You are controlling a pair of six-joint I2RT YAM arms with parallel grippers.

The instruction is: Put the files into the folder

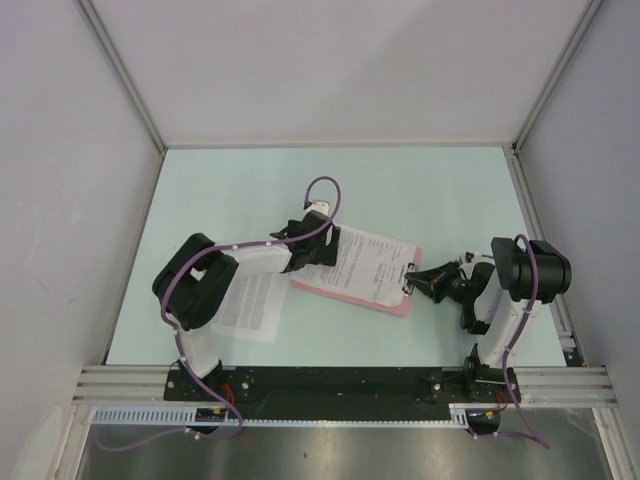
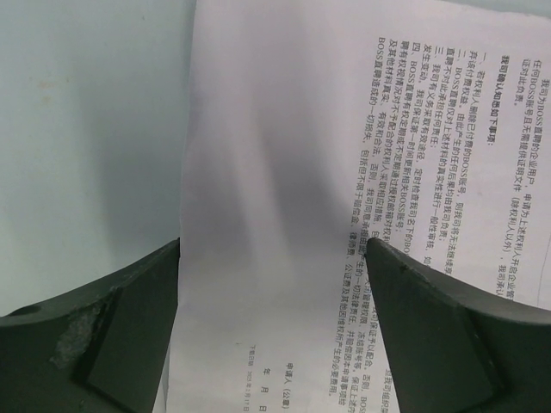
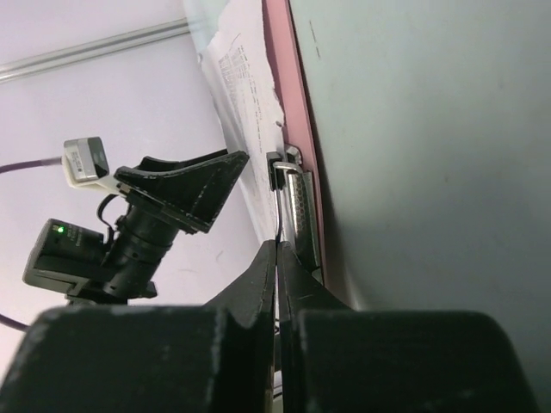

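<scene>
Well, step: seating the top sheet (image 1: pixel 370 262) under the clip (image 3: pixel 288 172), by my reading.
Folder (image 1: pixel 395 306): lay on the table (image 1: pixel 420 190), top sheet skewed across it.
Left gripper (image 2: pixel 274 245): jaws spread, straddling the sheet's edge, gripping nothing.
Right gripper (image 3: pixel 276 248): fingers pressed together at the clip; whether they pinched its lever was unclear.
Spare sheet (image 1: pixel 250 305): beneath the left arm.
Advice: keep the clip lifted and square the sheet before letting go.

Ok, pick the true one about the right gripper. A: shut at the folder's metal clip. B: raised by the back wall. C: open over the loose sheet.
A: the right wrist view shows the right gripper shut at the metal clip on the folder.
</scene>
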